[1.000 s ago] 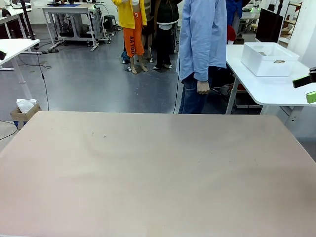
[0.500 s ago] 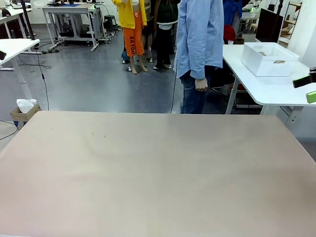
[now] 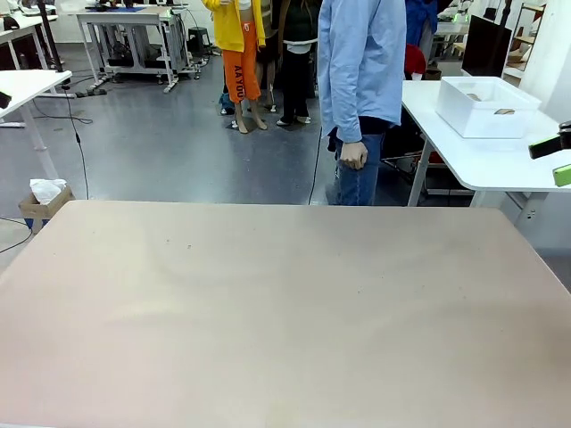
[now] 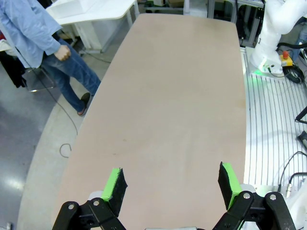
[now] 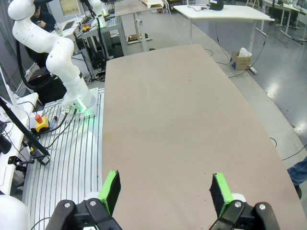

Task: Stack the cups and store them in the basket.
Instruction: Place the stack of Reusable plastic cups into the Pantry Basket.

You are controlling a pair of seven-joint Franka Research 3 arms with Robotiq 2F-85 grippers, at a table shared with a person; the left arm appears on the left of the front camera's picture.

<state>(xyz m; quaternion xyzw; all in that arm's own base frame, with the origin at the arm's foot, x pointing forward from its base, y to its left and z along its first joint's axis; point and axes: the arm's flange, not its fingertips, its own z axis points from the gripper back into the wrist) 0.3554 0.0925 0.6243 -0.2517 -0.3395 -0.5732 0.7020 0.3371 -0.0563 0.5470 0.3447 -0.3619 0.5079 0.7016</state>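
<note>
Starting at nine o'clock in the front view, our beige table point(image 3: 268, 303) lies bare, with no cups set on it yet. Moving toward twelve o'clock, the person in the light blue shirt point(image 3: 361, 62) stands just beyond the far edge; over the last second they have shifted a little to the left, and their hand point(image 3: 353, 155) now hangs curled in front of the jeans, holding nothing we can make out. At about two o'clock, the white basket point(image 3: 486, 109) sits on the neighbouring white side table point(image 3: 482, 160), well apart from our work surface; something small and brown lies inside it, too small for us to identify.

In the left wrist view, our left gripper point(image 4: 171, 182) hangs above the table with its jaws spread wide and nothing between them. In the right wrist view, our right gripper point(image 5: 163, 189) is likewise wide and empty.

We judge the task has not really begun: the person's small step may be a turn toward fetching the basket, and we should wait.
</note>
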